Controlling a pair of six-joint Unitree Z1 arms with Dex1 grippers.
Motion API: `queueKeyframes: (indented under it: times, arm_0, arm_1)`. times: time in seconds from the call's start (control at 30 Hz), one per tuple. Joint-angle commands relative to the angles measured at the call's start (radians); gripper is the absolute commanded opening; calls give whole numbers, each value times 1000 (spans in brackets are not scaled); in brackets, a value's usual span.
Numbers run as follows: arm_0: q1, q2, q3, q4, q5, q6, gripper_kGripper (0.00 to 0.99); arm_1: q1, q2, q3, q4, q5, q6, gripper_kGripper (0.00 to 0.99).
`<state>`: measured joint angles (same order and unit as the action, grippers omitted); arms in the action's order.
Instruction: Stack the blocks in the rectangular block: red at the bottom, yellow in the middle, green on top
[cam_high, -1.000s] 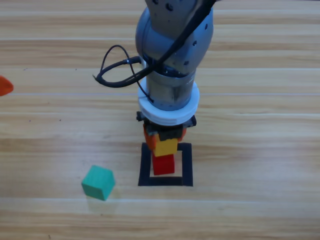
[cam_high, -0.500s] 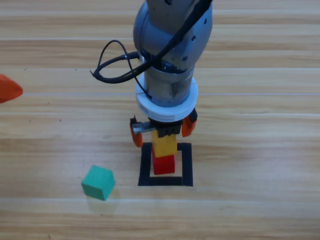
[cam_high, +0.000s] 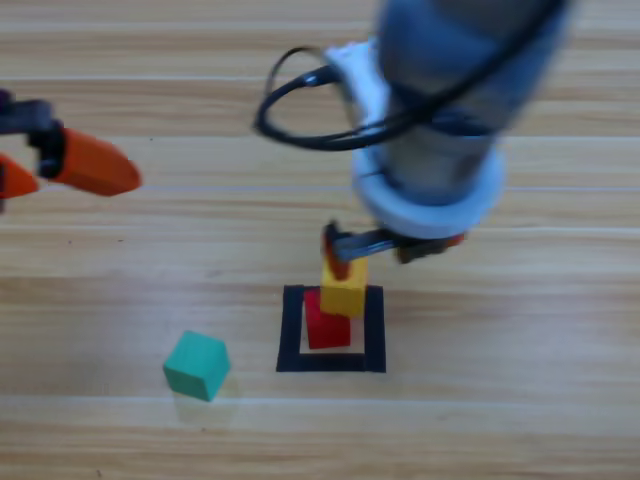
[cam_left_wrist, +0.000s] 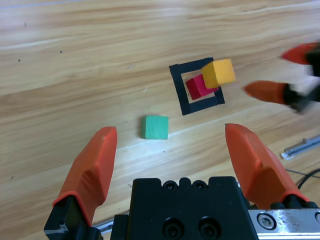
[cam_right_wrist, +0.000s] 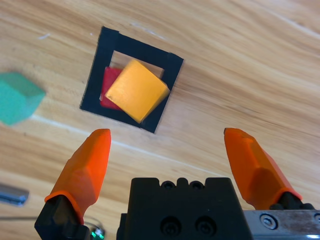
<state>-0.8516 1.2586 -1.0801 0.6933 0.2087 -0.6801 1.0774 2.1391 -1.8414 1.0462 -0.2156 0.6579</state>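
High view is showing the yellow cube (cam_high: 343, 291) sitting on the red cube (cam_high: 326, 326) inside the black tape rectangle (cam_high: 291, 330); right gripper (cam_high: 393, 246) is hovering above, jaws spread, empty. Left gripper (cam_high: 55, 168), spread too, is moving in from the left; green cube (cam_high: 196, 365) is lying apart.

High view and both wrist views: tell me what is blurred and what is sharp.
High view: the right arm is smeared by motion, while the green cube and tape outline stay sharp. Left wrist view: right gripper blurred. Right wrist view: green cube soft, yellow cube crisp.
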Motion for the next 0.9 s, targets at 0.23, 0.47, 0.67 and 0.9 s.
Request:
queueKeyframes:
  times: [0.23, 0.47, 0.67, 0.9]
  arm_0:
    - [46, 438, -60, 6, -20, 54, 920]
    - [46, 538, -29, -6, -40, 99, 922]
    - [46, 562, 14, -49, -54, 113, 920]
    - [40, 561, 23, -61, -64, 125, 920]
  arm_1:
    - [-80, -593, 737, -557, 130, -178, 990]
    - [-86, -602, 783, -580, 185, -201, 990]
    - [-151, -633, 884, -670, 240, -253, 990]
    - [-158, -634, 906, -683, 229, -279, 990]
